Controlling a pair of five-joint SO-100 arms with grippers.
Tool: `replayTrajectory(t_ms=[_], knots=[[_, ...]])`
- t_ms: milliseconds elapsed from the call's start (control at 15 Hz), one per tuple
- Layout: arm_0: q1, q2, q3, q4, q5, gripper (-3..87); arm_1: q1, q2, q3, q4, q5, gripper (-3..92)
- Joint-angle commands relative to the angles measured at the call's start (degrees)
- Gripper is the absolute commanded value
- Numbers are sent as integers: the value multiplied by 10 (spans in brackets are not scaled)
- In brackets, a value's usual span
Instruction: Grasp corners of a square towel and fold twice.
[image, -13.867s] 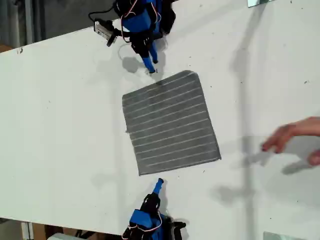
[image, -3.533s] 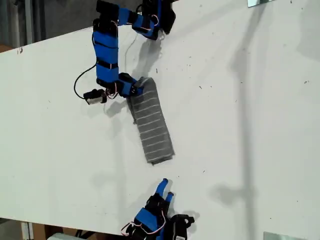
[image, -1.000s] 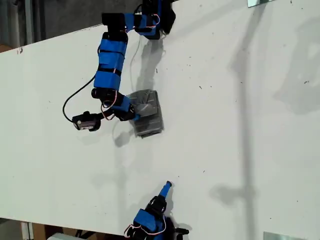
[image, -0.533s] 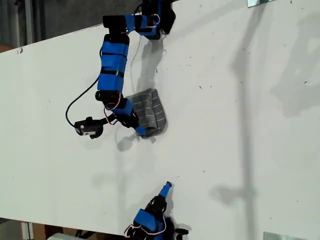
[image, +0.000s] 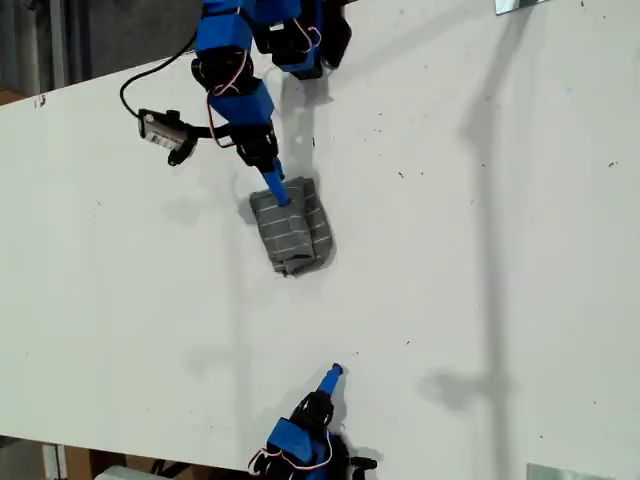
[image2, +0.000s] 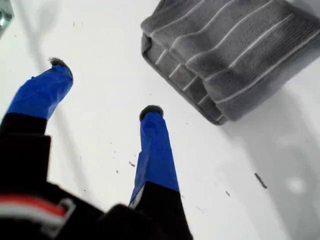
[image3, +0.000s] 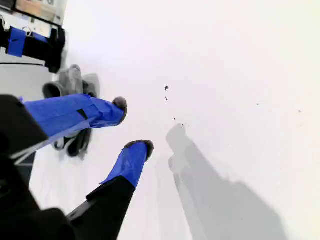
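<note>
— Near the middle of the exterior view, a touch toward 9 o'clock, what lies on the white table (image: 480, 300)?

— The square towel (image: 292, 232), soft dark-grey cloth with thin white stripes, sits there as a small thick packet. The first wrist view shows stacked layers along one folded edge (image2: 235, 50). Its corners are tucked in and cannot be picked out singly. Both folds look made, so the step in hand is judged to be letting go and leaving.

— How do the two hands stand?

— My first hand (image: 273, 187) reaches in from 12 o'clock and ends at the packet's 11 o'clock edge. Its blue-taped fingers are spread apart and hold nothing (image2: 105, 86), their tips over bare table just beside the cloth. Whether a tip brushes the cloth cannot be told. My second hand (image: 333, 374) waits at 6 o'clock, well apart from the towel, with its fingers also parted and empty (image3: 131, 125).

— What makes the exit clean?

— Keep the first hand spread and rise first, then draw back toward 12 o'clock. A low sideways sweep could catch the top layer and reopen the fold. The packet sits slightly skewed and lumpy, so a light press before leaving may flatten it.
</note>
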Motion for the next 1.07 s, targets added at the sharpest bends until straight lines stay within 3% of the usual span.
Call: replayTrajectory(t_ms=[0,200,400,533,733,867,1000], knots=[[3,3,3,-3,4,122,-33,254,218,-47,76,282],[3,3,3,-3,4,121,-70,483,278,64,106,271],[3,3,3,-3,4,121,-92,477,267,91,144,287],[3,3,3,-3,4,121,-74,482,277,151,215,338],[2,3,3,-3,4,121,-11,482,314,161,214,383],[2,3,3,-3,4,121,17,482,327,181,216,339],[2,3,3,-3,4,120,49,482,318,237,275,287]])
